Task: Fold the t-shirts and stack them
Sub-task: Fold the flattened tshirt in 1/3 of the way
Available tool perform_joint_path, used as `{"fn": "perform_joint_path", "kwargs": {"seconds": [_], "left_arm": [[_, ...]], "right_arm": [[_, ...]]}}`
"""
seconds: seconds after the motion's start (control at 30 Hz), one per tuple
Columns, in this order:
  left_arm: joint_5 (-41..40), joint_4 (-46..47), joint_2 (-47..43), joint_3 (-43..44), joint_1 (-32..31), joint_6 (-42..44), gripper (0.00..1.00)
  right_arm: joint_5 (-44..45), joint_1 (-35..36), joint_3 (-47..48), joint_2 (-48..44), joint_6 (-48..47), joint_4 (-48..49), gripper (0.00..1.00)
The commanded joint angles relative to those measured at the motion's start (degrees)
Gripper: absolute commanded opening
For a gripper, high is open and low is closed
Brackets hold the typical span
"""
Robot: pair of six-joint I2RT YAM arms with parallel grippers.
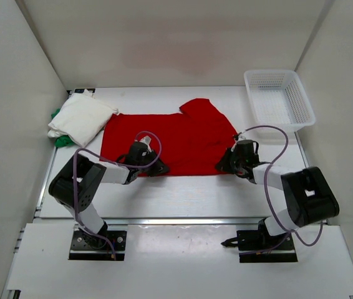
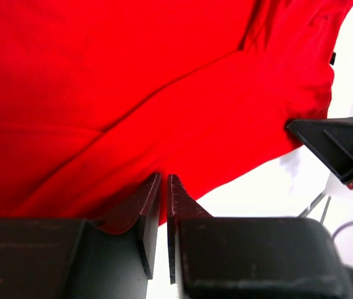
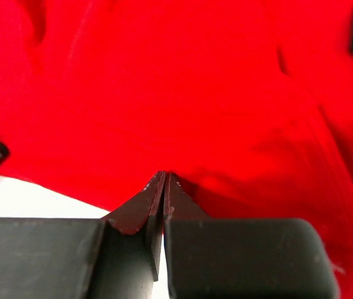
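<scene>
Setting: robotics lab test cell. Evidence: white table [image 1: 183, 187] boxed in on three sides by plain white panels [image 1: 14, 93]; left arm [image 1: 80, 184] and right arm [image 1: 301, 199] bolted to black base plates [image 1: 98, 244] at the near edge; purple cables [image 1: 276, 134] looped along both.

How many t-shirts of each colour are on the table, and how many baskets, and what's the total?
red t-shirt: 1
white t-shirt: 1
green t-shirt: 1
white mesh basket: 1
Total: 4
</scene>
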Motion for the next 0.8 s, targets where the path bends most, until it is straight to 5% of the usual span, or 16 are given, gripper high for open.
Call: {"fn": "perform_joint_path", "kwargs": {"seconds": [0.0, 0.17, 0.33, 0.57, 0.77], "left_arm": [[-0.76, -2.94, -3.82, -6.28, -1.85, 0.53, 0.22], [-2.95, -2.42, -9.44, -10.86, -10.0, -4.03, 0.23], [-2.7, -1.98, -12.6, -11.84, -13.9, -7.82, 0.34], [-5.86, -11.03, -24.03, -3.77, 4.9, -0.54, 0.46], [-8.84, -13.58, -16.85, 8.89, 15.37, 3.86, 0.47]], "right_arm": [[3.33, -0.26, -7.2, -5.5, 0.41, -3.77, 0.0], [2.46, -2.01, -14.95, -15.35, 1.72, -9.47, 0.0], [1.59, -0.43, -18.21, -27.91, 2.87, -15.63, 0.0], [0.88, -2.02, -5.92, -27.43, -1.78, -15.38, 0.0], [-2.9, -5.18, -2.48, -10.91, 0.94, -2.47, 0.0]]}}
